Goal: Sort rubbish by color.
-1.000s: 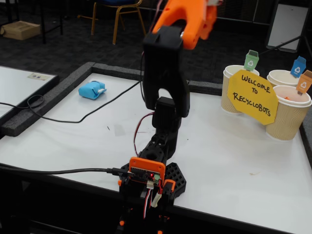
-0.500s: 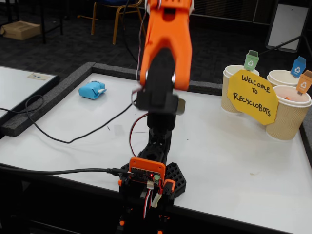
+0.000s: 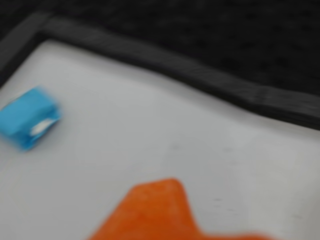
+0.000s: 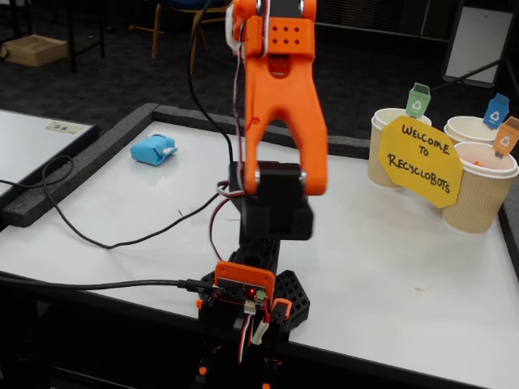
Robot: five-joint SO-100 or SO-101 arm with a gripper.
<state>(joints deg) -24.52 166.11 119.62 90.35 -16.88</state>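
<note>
- Arm (image 4: 280, 105) base clamped at near tabletop edge, orange link reared up tall over it, top running out of the fixed view.
- Tool: only a blurred orange piece (image 3: 160, 212) at bottom of wrist view; open or closed, cannot tell.
- White tabletop (image 4: 381, 267) with black raised border (image 4: 73, 174); black cable (image 4: 122, 239) loops across left side.
- Three paper cups (image 4: 478, 190) with yellow sign (image 4: 422, 160) at right, well apart from arm.
- Blue wad (image 4: 153, 150) lies on tabletop far left, near border, nothing touching it; blocky, long axis roughly left-right in fixed view, white patch at its right end.
- Dark carpet and chair legs (image 4: 195, 32) beyond.
</note>
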